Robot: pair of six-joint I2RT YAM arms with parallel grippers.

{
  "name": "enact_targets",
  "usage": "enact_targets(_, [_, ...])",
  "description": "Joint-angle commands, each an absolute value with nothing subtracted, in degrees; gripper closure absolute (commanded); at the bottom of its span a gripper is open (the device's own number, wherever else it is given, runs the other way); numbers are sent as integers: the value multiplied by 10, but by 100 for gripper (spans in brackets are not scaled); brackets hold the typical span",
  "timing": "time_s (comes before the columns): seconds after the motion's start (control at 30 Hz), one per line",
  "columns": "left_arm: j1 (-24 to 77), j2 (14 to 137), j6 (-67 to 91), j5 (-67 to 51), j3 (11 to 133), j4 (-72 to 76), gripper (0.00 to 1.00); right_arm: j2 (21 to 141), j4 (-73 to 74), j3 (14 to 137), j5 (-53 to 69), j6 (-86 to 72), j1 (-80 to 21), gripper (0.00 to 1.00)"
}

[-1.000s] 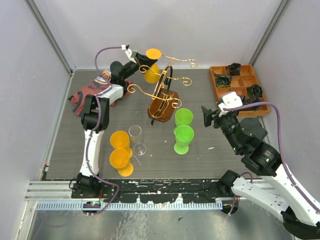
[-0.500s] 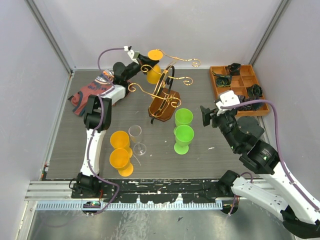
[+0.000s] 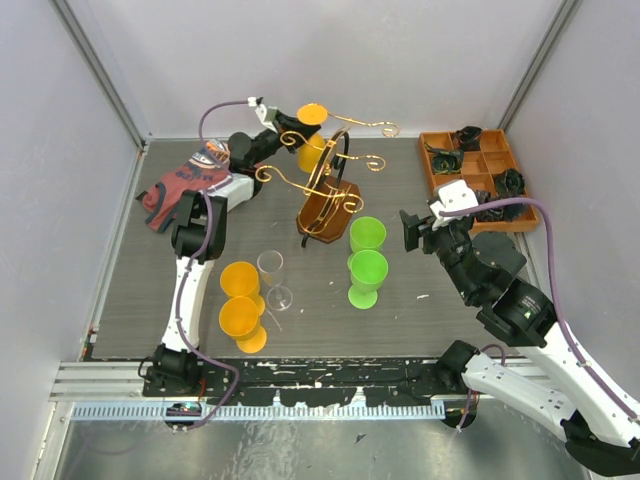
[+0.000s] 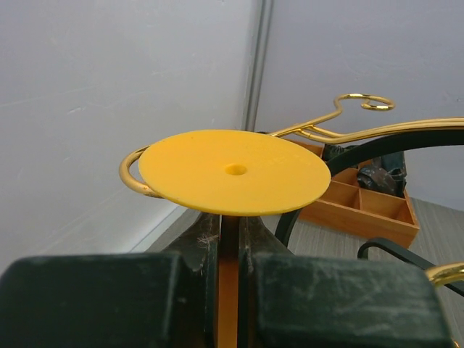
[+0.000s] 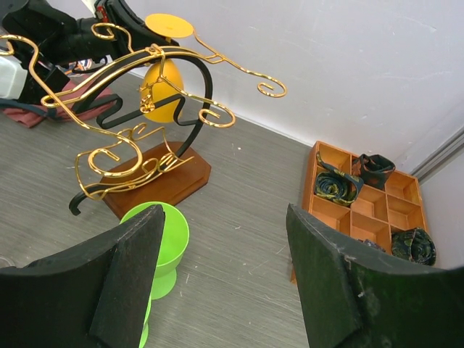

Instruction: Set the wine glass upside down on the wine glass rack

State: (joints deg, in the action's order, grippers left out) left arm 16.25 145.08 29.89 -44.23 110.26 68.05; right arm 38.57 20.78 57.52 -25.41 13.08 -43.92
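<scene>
Grey worktop (image 3: pixel 140 290), wine glass rack (image 3: pixel 325 205) far-centre, glass inverted at its arm.
Left fingers (image 4: pixel 205 250) clamp the orange wine glass (image 4: pixel 233 172) by its stem, axis vertical, foot above the far-left gold wire; right fingers (image 5: pixel 130 275) wide, well apart.

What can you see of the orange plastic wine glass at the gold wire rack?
The opaque orange plastic wine glass is upside down. Its flat round foot is on top, with a small dimple at the centre. Its bowl hangs below among the curled arms of the gold wire wine glass rack, on the rack's far-left side. The left gripper clamps the stem just under the foot. A gold curl meets the foot's edge, but contact can't be confirmed.
</scene>
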Motion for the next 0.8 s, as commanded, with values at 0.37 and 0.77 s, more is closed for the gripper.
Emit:
enact_targets(0.37, [157,1469,399,-584,1186,743,100,378,169,568,-251,125,-442,26])
enact_targets(0.77, [146,1500,375,-538,1197,717,100,383,170,568,-255,123,-443,26])
